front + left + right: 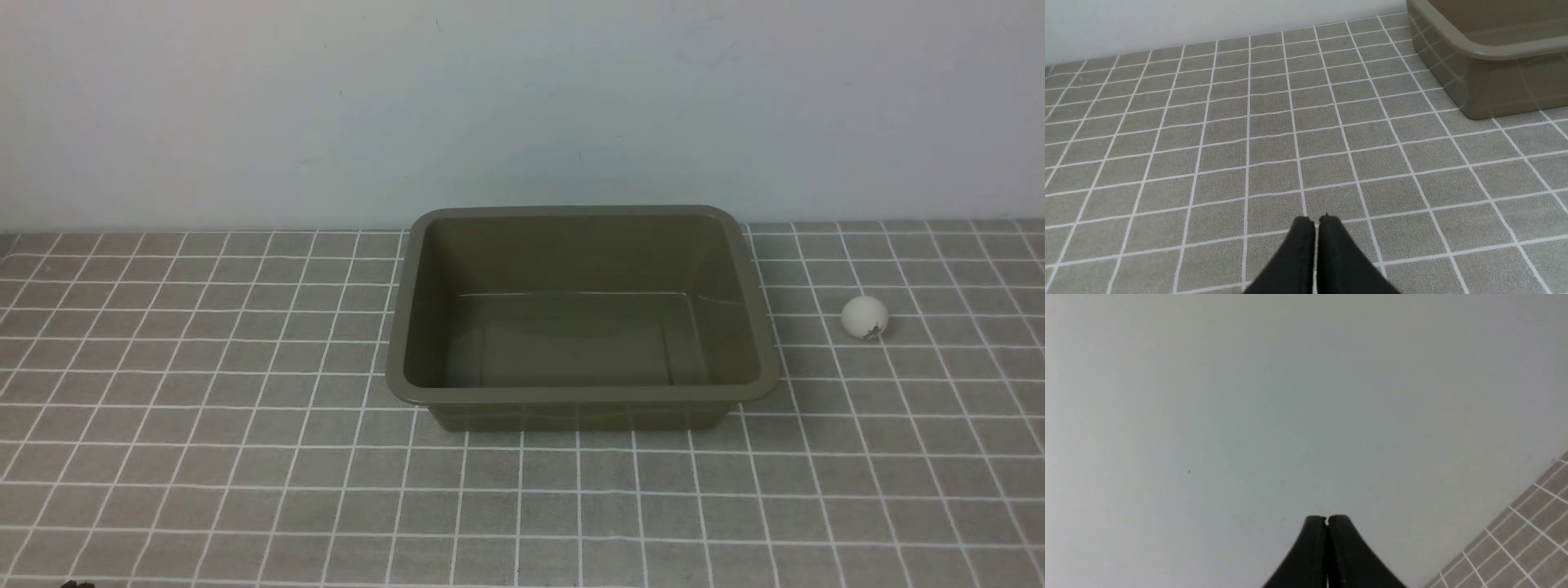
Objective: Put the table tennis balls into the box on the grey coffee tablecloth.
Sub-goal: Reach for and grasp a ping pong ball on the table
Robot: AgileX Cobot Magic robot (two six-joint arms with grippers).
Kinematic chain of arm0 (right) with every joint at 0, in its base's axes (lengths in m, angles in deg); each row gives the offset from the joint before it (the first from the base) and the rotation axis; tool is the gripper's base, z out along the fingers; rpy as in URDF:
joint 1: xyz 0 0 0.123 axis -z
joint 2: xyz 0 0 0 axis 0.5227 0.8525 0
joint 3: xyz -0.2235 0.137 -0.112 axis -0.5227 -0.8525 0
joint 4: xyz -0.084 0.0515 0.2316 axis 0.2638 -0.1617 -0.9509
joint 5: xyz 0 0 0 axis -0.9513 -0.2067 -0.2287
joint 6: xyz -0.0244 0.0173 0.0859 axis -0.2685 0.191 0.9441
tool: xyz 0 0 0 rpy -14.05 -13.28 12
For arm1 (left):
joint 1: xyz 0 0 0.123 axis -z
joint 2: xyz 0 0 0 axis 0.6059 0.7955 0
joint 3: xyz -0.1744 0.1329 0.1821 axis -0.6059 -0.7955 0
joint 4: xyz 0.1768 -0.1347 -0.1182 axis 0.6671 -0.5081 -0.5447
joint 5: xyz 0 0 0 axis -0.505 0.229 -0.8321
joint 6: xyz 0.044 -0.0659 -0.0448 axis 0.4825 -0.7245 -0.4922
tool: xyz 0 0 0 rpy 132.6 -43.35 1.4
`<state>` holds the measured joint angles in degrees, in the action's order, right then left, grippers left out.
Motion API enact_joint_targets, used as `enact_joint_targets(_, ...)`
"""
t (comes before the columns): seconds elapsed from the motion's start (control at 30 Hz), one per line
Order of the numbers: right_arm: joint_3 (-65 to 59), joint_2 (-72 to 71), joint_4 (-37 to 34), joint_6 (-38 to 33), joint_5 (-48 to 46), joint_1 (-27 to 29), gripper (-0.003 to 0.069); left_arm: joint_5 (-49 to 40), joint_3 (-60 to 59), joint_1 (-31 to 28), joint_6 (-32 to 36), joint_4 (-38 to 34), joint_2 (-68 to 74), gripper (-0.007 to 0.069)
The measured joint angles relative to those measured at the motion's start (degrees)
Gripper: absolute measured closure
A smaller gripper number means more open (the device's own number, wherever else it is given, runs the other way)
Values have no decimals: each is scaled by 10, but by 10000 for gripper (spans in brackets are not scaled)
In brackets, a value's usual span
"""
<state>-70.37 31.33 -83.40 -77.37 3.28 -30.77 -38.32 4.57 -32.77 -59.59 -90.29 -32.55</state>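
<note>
Box: plastic, smooth; inner walls and floor glossy, with pale highlights along the floor edge; rim smooth, softer sheen. Ball: matt white, smooth; looks like plastic. Tablecloth: woven-looking cloth, matt, faintly grainy in the left wrist view. Wall: matt, mostly smooth, with small scuffs and specks. Left gripper and right gripper: dark, dull finish; exact material unclear.

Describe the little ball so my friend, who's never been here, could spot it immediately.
Find the big olive-green box standing on the grey cloth with white grid lines. Look just beyond its right side for a small white ball. It's round, far smaller than the box, and has a little dark printed mark.
</note>
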Motion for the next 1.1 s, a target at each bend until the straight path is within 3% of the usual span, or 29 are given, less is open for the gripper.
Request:
enact_joint_targets(0.17,132,137,46,-88,-126,-4,667,0,0,0,0,0,0,629)
enact_joint_targets(0.33,316,421,111,-140,-325,-4,667,0,0,0,0,0,0,629)
enact_joint_targets(0.57,572,757,226,-143,-474,-4,666,0,0,0,0,0,0,629)
enact_joint_targets(0.9,811,1030,267,-120,-616,-4,654,0,0,0,0,0,0,629)
enact_joint_targets(0.97,847,1066,270,-118,-636,-4,641,0,0,0,0,0,0,629)
enact_joint_targets(1.1,943,1173,281,-118,-695,-4,543,0,0,0,0,0,0,629)
